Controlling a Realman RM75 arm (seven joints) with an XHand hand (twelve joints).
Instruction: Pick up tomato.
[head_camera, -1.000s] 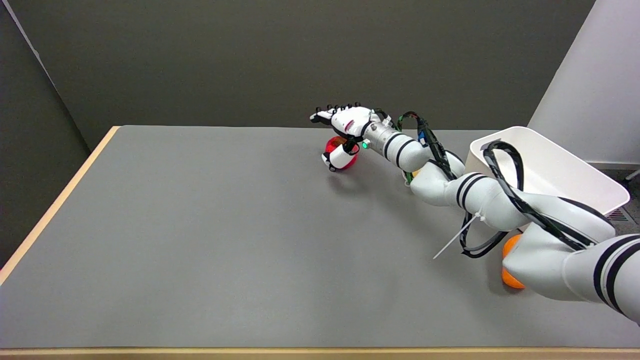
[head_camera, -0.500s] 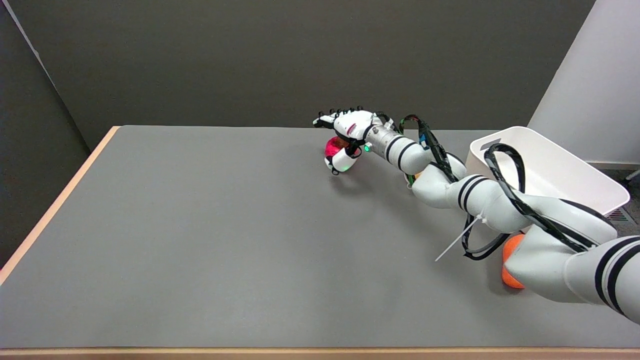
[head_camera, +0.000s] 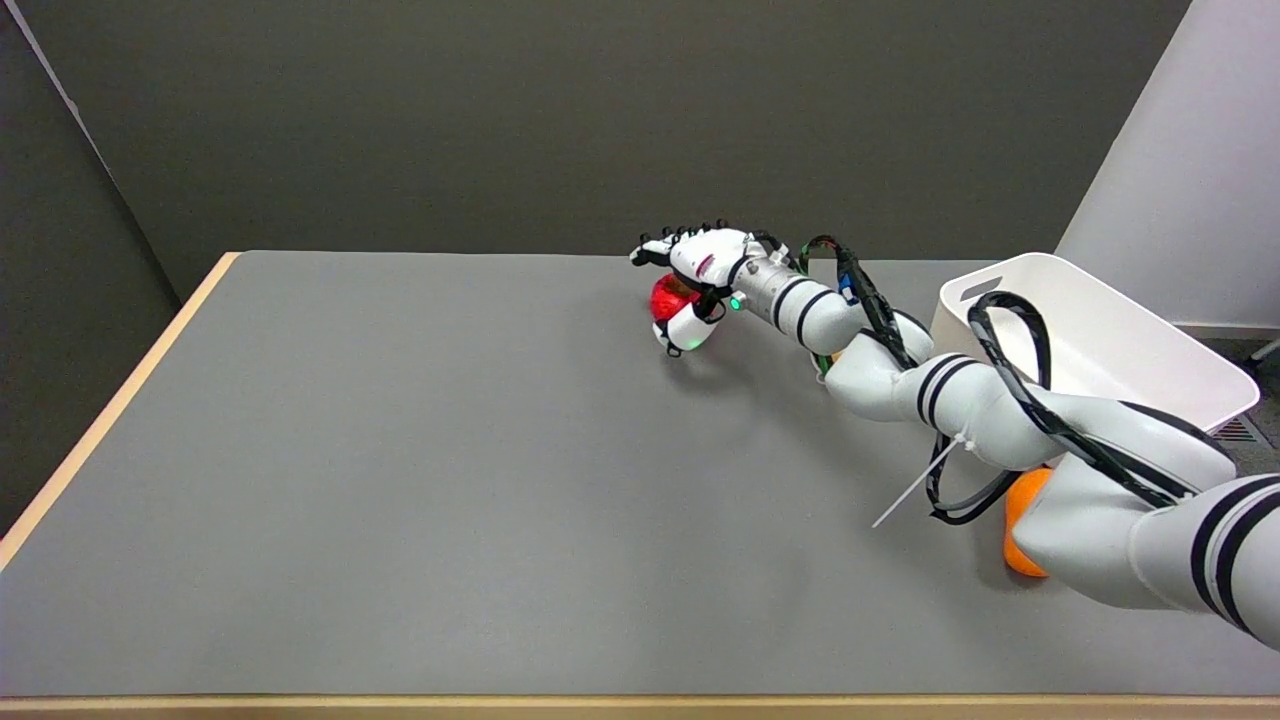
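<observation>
Hand (head_camera: 700, 275) is cupped round the tomato (head_camera: 664, 296), left of the bin (head_camera: 1100, 335); can't tell if it's actually gripped, lift left.

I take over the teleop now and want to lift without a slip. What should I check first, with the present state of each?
1. Right hand is at the tomato: ok, it arches over it at the table's far side.
2. Fingers wrap the tomato: cannot tell; one sits on its near side, the others reach over its top, contact hidden.
3. Tomato off the table: cannot tell; its underside is hidden.
4. Space above the hand: ok, nothing hangs over it.
5. White bin away from the hand: ok, it stands far to the right.
6. Orange ball clear of the arm: not ok, it lies right under the arm.
</observation>
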